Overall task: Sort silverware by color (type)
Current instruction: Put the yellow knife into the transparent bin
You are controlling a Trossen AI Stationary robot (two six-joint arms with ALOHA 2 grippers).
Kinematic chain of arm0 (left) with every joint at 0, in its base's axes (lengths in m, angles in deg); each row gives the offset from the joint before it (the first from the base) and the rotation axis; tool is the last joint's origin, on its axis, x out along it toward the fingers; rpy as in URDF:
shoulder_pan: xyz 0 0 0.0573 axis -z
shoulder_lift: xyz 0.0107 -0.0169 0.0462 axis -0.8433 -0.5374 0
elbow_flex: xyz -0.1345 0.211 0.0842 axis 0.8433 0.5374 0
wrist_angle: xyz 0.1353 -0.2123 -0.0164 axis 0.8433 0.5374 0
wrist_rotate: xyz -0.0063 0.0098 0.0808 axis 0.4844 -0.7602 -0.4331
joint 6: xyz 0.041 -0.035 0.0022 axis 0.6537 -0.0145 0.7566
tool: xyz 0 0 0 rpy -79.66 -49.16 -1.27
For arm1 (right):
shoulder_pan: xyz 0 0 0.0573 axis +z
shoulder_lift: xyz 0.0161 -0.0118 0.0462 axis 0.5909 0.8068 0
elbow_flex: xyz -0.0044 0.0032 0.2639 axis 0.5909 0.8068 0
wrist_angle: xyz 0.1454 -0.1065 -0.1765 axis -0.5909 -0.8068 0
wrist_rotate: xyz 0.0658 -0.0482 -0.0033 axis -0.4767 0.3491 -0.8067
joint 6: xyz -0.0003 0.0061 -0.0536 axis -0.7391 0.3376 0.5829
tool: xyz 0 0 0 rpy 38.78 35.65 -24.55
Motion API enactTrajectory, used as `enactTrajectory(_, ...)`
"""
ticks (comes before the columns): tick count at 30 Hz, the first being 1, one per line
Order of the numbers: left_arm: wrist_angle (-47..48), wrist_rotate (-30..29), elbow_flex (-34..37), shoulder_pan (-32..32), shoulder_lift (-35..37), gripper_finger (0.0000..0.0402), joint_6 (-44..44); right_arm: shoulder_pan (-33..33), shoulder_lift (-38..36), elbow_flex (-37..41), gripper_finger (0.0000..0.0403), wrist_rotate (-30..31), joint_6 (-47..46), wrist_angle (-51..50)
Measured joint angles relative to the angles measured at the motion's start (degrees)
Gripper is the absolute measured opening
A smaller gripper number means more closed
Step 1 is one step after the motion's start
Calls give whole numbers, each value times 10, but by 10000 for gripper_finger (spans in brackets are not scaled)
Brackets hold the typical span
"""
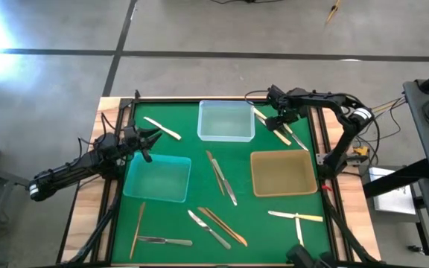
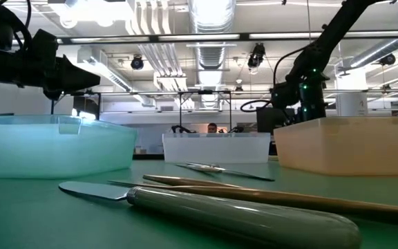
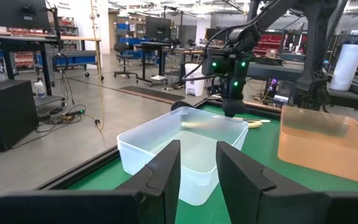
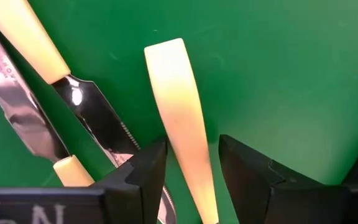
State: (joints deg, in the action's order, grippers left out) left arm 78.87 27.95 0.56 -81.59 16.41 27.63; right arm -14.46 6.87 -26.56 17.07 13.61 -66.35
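Silverware lies scattered on the green mat: a cream piece [image 1: 162, 128] by my left gripper, cream and silver pieces [image 1: 278, 132] beside the clear tray, silver ones [image 1: 222, 177] in the middle, coppery ones [image 1: 224, 225] near the front. My right gripper [image 1: 278, 123] is low over the far-right cluster and open, its fingers on either side of a cream handle [image 4: 176, 106] that lies flat on the mat. Next to it lie a cream-handled knife [image 4: 36, 37] and a silver blade [image 4: 17, 118]. My left gripper [image 3: 197, 165] hovers open and empty at the table's left, facing the clear tray [image 3: 179, 146]. My right gripper comes from above, pointing down, with one finger [image 4: 145, 171] on each side of the cream handle [image 4: 188, 162], across its length. The handle lies flat on the mat. Whether the fingers touch it, I cannot tell.
Three square trays sit on the mat: a clear one [image 1: 226, 138] far centre, a teal one [image 1: 157, 195] left, an amber one [image 1: 283, 190] right. More cream pieces [image 1: 296, 217] lie near the front right, a copper stick [image 1: 138, 229] and a silver piece [image 1: 162, 240] front left. A person shows far behind the table.
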Motion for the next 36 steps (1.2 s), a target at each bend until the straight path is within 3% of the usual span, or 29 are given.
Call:
enactTrajectory(6,0,0,0,0,0,87,0,-4,16,0,124,-2,14,17)
enactTrajectory(12,0,0,0,0,0,87,0,-12,23,0,66,5,14,36)
enactTrajectory(21,0,0,0,0,0,87,0,-22,14,0,63,10,14,53)
enactTrajectory(26,0,0,0,0,0,87,0,-23,-24,3,63,3,5,50)
enactTrajectory(36,0,0,0,0,0,87,0,-22,-173,2,63,-21,-30,56)
